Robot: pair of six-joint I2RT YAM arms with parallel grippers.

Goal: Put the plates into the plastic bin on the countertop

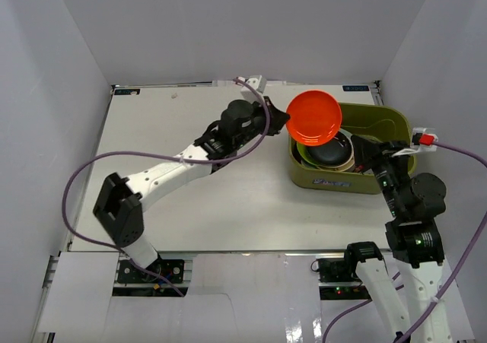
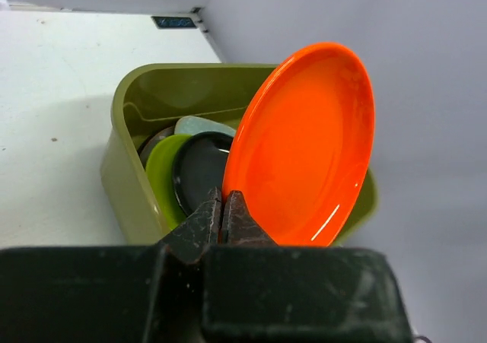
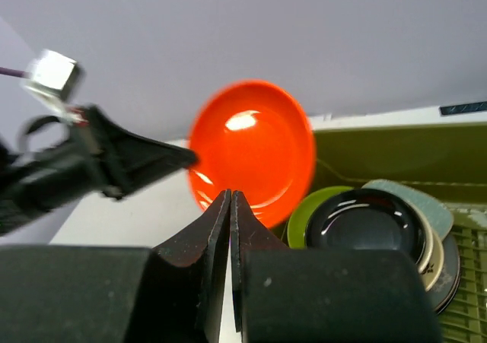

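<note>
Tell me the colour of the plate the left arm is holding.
The plate is bright orange-red, clearest in the left wrist view.

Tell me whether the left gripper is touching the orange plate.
Touching. The left wrist view shows the left gripper shut on the lower rim of the orange plate, with the rim pinched between its fingertips and no gap.

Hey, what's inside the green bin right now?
The plastic bin holds stacked plates: a black plate on top, a lime green plate and a pale teal plate showing around it. Lower ones are mostly covered. The orange plate in the left tool hides one corner.
</note>
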